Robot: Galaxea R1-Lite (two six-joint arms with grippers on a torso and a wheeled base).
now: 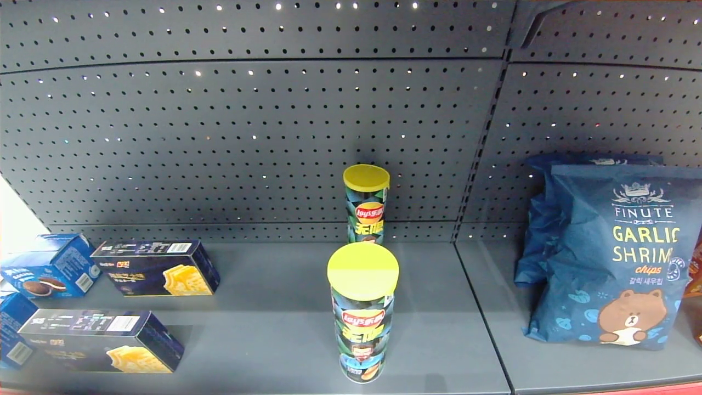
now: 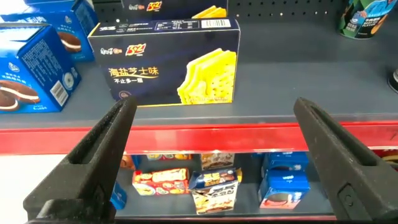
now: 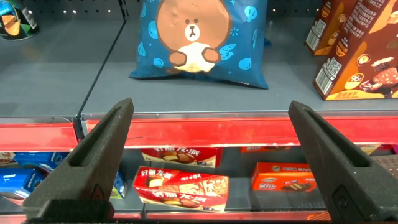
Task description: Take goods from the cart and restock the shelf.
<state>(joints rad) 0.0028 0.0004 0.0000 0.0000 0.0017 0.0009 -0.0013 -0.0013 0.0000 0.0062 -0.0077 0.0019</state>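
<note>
Two chip cans with yellow lids stand upright on the grey shelf [image 1: 263,307]: the near can [image 1: 362,312] by the front edge, the far can [image 1: 366,204] against the pegboard. My left gripper [image 2: 211,162] is open and holds nothing; it hangs in front of the shelf's red front edge [image 2: 205,137], facing a dark cracker box [image 2: 171,59]. My right gripper [image 3: 208,162] is open too, with nothing between its fingers. It faces the blue chip bag with a bear [image 3: 199,40] from just outside the shelf.
Dark cracker boxes [image 1: 156,267] [image 1: 101,340] and blue cookie boxes [image 1: 49,266] lie at the shelf's left. Blue chip bags [image 1: 609,252] stand at the right, brown boxes [image 3: 360,46] beyond them. A lower shelf holds more boxes [image 3: 180,186].
</note>
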